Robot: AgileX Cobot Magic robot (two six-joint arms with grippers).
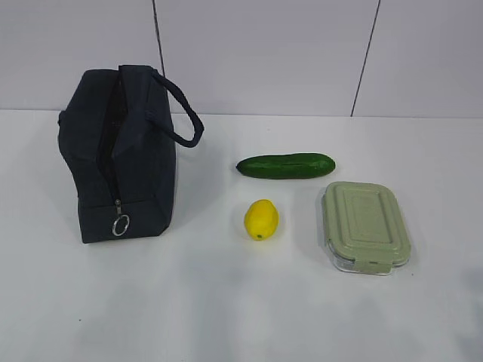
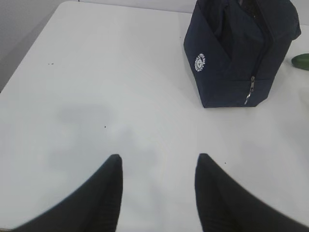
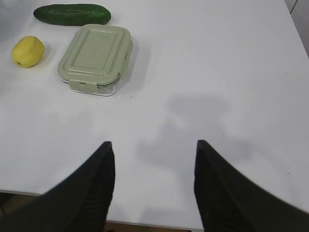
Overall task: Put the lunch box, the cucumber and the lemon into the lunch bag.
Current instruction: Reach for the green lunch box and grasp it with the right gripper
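Observation:
The dark navy lunch bag (image 1: 124,154) stands on the left of the white table, its zipper open down the front and a metal ring pull (image 1: 120,225) hanging low. It also shows in the left wrist view (image 2: 239,53). The cucumber (image 1: 286,165) lies at mid table, with the lemon (image 1: 261,219) in front of it. The lunch box (image 1: 365,225) with its sage-green lid lies to their right. The right wrist view shows the lunch box (image 3: 95,58), lemon (image 3: 27,51) and cucumber (image 3: 72,14). My left gripper (image 2: 158,162) and right gripper (image 3: 153,149) are open and empty over bare table, far from everything. Neither shows in the exterior view.
The white table (image 1: 241,302) meets a pale panelled wall (image 1: 264,53) at the back. The table's near edge (image 3: 145,223) runs just below my right gripper. The cucumber's tip (image 2: 301,61) shows right of the bag in the left wrist view.

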